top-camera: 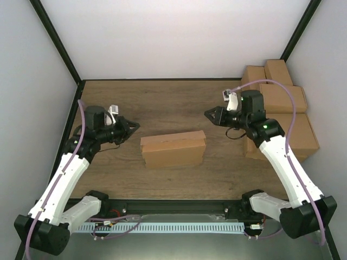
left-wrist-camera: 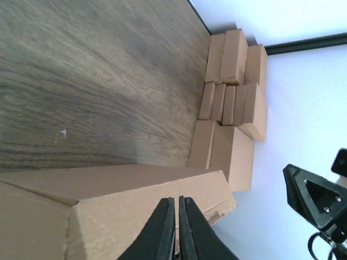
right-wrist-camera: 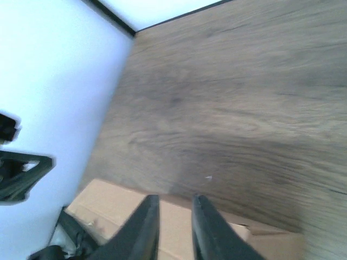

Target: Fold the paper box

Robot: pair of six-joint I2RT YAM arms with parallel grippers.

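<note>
With the paper box (top-camera: 173, 149) at frame centre on the bench (top-camera: 162, 100), apparently closed, the left fingers (left-wrist-camera: 161, 230) clenched on nothing and the right fingers (right-wrist-camera: 145, 230) slightly parted and empty, press both lid ends down evenly to seat the tabs.

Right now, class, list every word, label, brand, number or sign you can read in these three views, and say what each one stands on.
No text can be read in any view.
The paper box is plain brown on every face shown.
The stacked cartons by the right wall carry no print.
The left arm and right arm show no legible marking.
</note>
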